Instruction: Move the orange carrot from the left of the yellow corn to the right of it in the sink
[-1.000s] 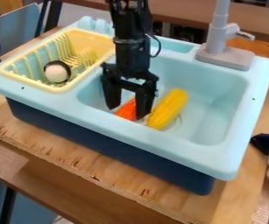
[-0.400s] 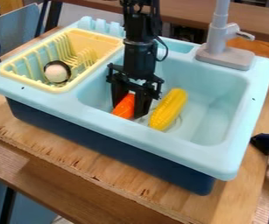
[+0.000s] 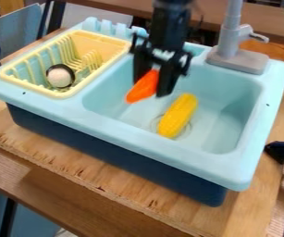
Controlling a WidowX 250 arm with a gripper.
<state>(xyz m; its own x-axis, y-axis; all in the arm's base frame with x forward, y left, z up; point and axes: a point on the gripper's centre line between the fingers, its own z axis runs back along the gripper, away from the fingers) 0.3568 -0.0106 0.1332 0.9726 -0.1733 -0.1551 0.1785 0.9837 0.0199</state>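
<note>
In the upper middle of frame, pinching orange toy (image 3: 142, 88) with pincer (image 3: 150, 87), partly open around it, over the sink (image 3: 169, 146).

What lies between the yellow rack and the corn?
In the camera view: the sink's rim, then an orange toy held in the tool above the basin.

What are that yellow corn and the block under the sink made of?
The corn looks like glossy molded plastic, with even, bumpy kernels. The board beneath the sink seems bare plywood: visible grain and a rough, splintered edge.
</note>
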